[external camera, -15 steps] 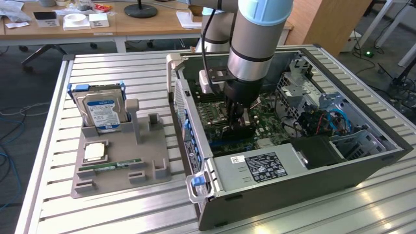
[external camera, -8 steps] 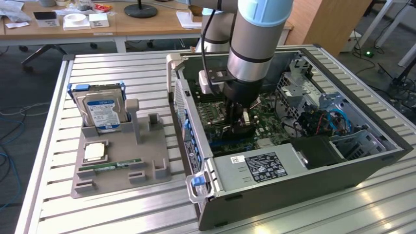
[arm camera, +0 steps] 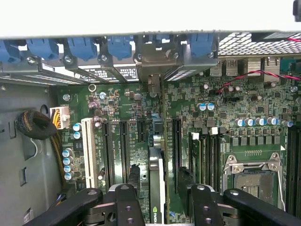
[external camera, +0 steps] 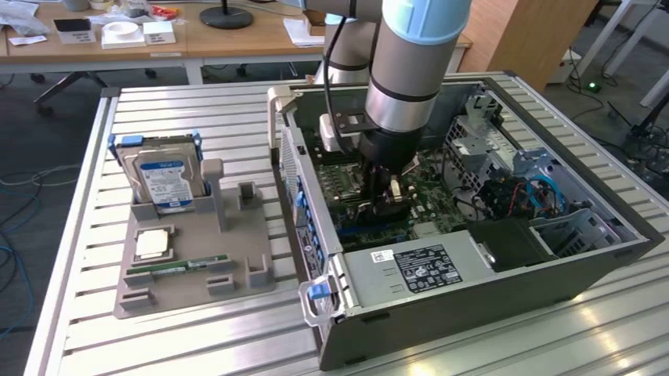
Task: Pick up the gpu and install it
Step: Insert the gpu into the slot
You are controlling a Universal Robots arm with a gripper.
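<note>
We reckon the thin dark gpu card (arm camera: 157, 188), standing between the black gripper's (arm camera: 162, 200) open fingers, is light, stiff, fragile: pinch its flat faces.

1. The gripper (arm camera: 160, 178) has its two black fingers (arm camera: 127, 202) spread wide, one on each side of the gpu (arm camera: 157, 188).
2. A strip of green board shows between each finger and the card, so neither pad touches it.
3. The gpu stands on edge on the motherboard (arm camera: 122, 108) and runs straight ahead of the gripper to a grey metal bracket (arm camera: 153, 61).
4. Blue clips (arm camera: 82, 47) line the case wall beyond that bracket.
5. Outside one finger lie black slots and a white slot (arm camera: 87, 150), with a black cable bundle (arm camera: 35, 125) further out.
6. Outside the other finger sits the bare CPU socket (arm camera: 254, 176).
</note>
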